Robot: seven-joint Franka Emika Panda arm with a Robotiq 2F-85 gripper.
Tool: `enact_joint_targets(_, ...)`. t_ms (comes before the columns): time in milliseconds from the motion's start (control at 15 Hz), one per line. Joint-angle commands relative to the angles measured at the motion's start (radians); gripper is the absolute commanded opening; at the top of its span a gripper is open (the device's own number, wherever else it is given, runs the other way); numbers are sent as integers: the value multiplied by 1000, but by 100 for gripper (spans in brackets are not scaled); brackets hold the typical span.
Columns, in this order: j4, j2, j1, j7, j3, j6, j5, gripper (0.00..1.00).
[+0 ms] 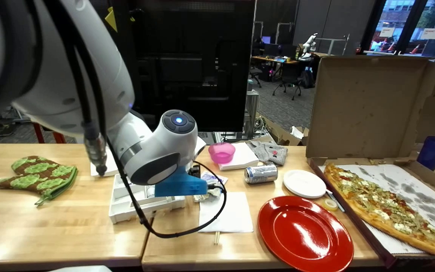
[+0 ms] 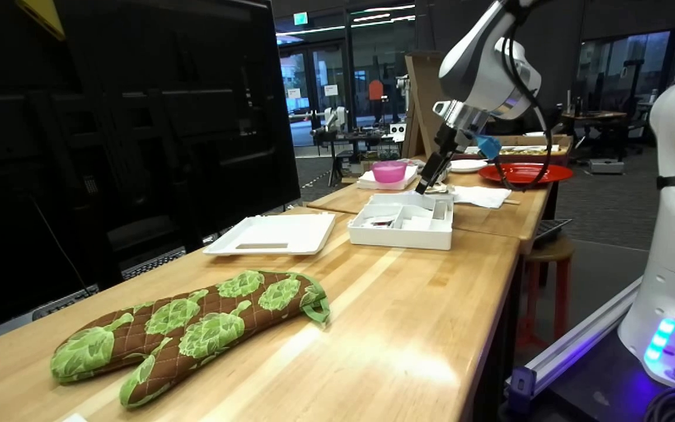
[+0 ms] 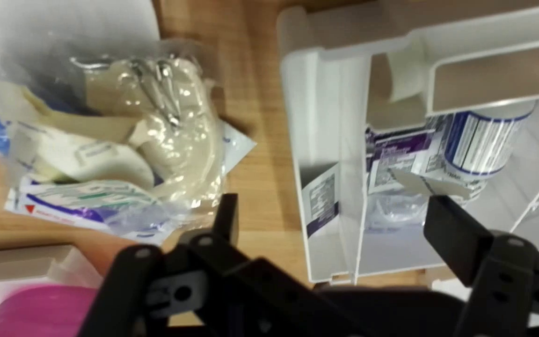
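Two dark fingers of the hand (image 3: 339, 224) are spread wide, and in the wrist view the end wall of a white compartment box (image 3: 316, 107) is framed between them. One fingertip is seen just beside a clear plastic bag (image 3: 176, 154), the other above a compartment of the box; whether anything is touched cannot be told. Safety pins (image 3: 157, 96) and folded beige material (image 3: 105, 131) are shown through the bag, which is laid on the counter (image 2: 384, 322). A printed packet (image 3: 73, 206) is seen at its edge; whether it is enclosed or covered cannot be made out. In the box, a blue-banded container (image 3: 482, 140) and a purple-labelled packet (image 3: 403, 150) are kept in one compartment, while a small packet (image 3: 322, 201) is tucked into the narrow slot along the end wall.

In an exterior view, a white lid (image 2: 290, 231) is laid flat beside the box, and a brown-and-green oven mitt (image 2: 208, 322) is placed well apart from the hand. In both exterior views, a pink bowl (image 1: 222, 153) is set against or upon a white stack (image 1: 242, 155), which being unclear. On the side of the box away from the mitt, a silver can (image 1: 261, 174) is laid on its side near a small white plate (image 1: 304, 183), a large red plate (image 1: 304, 234) is set close to the counter's edge, and pizza (image 1: 383, 207) is carried in a cardboard box (image 1: 368, 105) with its lid raised.
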Motion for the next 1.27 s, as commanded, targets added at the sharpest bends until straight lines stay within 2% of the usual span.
enact_joint_targets(0,0,65,-87,-46,122,-8,3,100)
enact_joint_targets(200,0,91,-109,-90,184,31,33,100)
enact_joint_targets(267,1,78,-83,-37,141,11,2,100)
enact_joint_targets(467,2,91,-92,-48,166,17,3,100)
enact_joint_targets(1200,3,93,-96,-58,168,19,3,100)
